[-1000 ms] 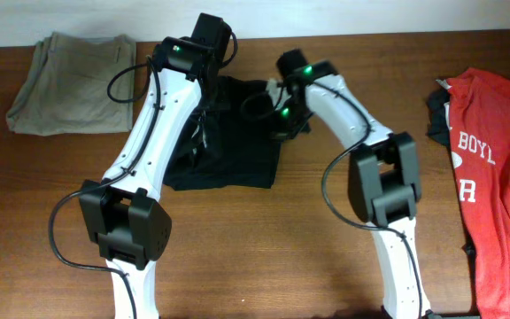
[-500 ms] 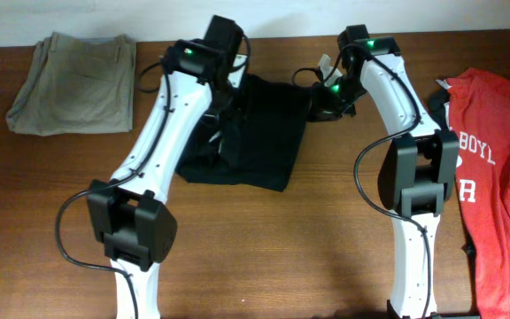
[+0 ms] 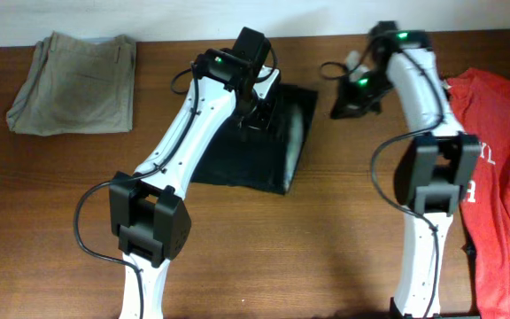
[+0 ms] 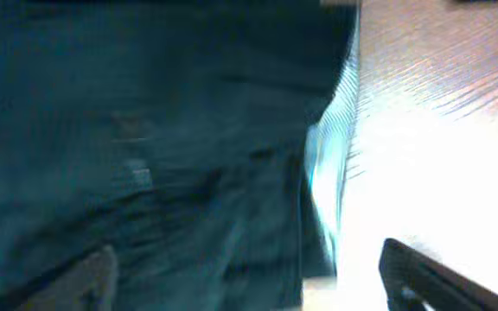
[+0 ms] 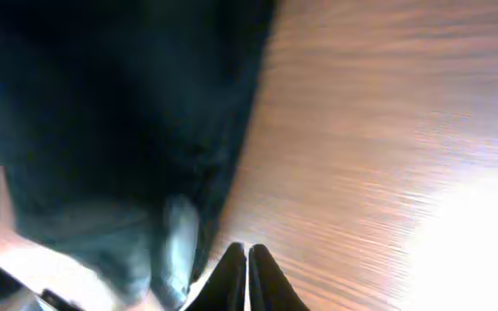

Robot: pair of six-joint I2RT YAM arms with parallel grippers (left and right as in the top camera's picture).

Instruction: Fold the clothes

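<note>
Your left claw (image 4: 245, 268) is spread wide, one finger at each lower corner of its wrist view, gripping nothing. It hangs close over the black shorts (image 3: 255, 146), which lie flat on the wooden table (image 3: 326, 248) near the middle of the far edge. Your right claw (image 5: 247, 259) has its fingers pressed together with no cloth showing between them, and it sits just to the right of the shorts. Folded khaki trousers (image 3: 73, 80) lie at the far left, and a red T-shirt (image 3: 494, 159) at the far right.
</note>
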